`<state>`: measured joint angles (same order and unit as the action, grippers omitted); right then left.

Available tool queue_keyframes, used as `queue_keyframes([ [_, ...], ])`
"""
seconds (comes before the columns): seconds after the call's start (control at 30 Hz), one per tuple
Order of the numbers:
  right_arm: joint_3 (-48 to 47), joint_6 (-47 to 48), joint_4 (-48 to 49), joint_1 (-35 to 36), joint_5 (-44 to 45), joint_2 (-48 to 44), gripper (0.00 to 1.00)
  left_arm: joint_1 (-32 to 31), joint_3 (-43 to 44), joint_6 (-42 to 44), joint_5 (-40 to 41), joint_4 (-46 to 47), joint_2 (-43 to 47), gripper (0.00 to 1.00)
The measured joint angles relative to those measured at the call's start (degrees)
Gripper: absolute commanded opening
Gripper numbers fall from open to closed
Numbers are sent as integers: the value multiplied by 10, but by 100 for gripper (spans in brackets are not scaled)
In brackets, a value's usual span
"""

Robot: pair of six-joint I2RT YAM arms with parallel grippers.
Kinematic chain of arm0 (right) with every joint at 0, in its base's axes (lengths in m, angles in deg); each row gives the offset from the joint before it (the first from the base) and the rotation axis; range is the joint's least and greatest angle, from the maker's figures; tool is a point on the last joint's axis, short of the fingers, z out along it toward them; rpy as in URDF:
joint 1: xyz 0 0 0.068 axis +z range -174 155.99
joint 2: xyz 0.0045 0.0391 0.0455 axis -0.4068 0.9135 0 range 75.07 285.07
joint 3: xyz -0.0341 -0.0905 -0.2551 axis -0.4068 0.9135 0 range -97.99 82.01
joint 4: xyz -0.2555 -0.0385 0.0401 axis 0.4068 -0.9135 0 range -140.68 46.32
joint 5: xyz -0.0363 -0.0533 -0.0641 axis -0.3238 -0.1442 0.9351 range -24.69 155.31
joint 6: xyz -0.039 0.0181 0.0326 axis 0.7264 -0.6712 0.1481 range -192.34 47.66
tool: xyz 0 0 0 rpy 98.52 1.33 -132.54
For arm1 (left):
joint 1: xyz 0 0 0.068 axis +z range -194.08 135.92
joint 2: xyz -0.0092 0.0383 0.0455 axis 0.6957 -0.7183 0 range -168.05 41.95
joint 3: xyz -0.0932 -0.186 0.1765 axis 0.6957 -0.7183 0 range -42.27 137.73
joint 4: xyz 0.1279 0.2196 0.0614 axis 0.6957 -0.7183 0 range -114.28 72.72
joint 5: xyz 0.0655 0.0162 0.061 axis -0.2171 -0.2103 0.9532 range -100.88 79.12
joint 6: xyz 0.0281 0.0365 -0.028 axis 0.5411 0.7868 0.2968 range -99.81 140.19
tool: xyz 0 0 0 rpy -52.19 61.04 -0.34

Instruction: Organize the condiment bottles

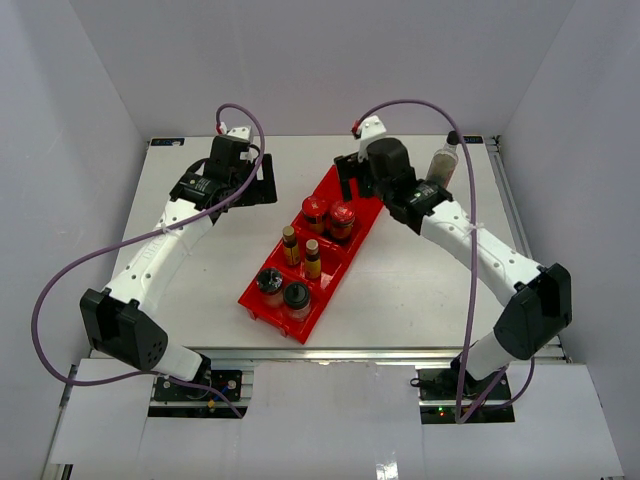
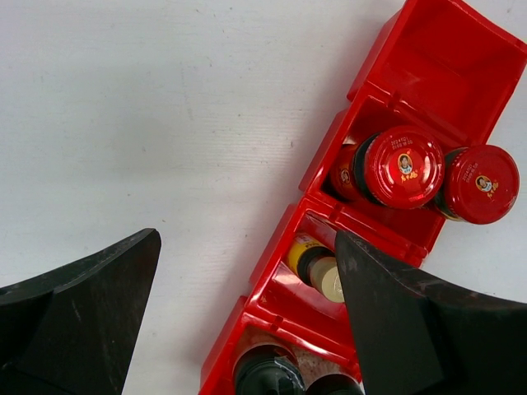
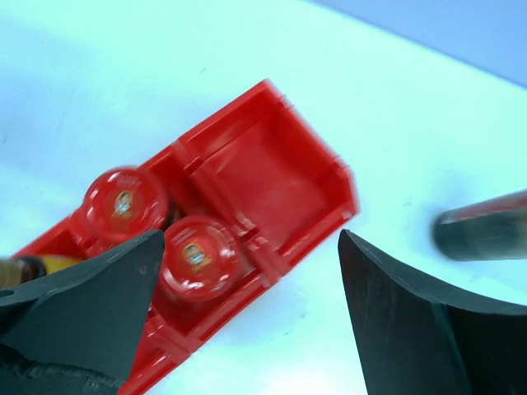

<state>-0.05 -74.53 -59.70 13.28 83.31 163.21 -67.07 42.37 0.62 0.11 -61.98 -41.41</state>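
Overhead, smaller condiment jars and bottles [image 1: 312,256] stood paired by kind in the long red plastic bin [image 1: 270,312], its far cell bare, likely kept for the tall dark-liquid black-capped bottle [image 1: 443,165] just right of the right gripper [image 1: 349,179]. Left wrist: left gripper [image 2: 247,239] gaped empty. Right wrist: fingers [image 3: 82,313] spread, nothing held, bottle blurred at right
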Motion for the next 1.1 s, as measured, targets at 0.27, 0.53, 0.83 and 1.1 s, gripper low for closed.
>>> queue_keyframes([
  [0.27,-164,0,-90,-142,24,26,96,0,-33,9,-25,1,21,98],
  [0.53,-231,-13,-132,-257,29,76,96,0,-52,21,-38,2,43,98],
  [0.83,-201,-8,-127,-301,-6,113,96,0,-55,33,-40,2,44,98],
  [1.1,-191,4,-88,-319,-37,144,92,0,-55,37,-42,3,44,98],
])
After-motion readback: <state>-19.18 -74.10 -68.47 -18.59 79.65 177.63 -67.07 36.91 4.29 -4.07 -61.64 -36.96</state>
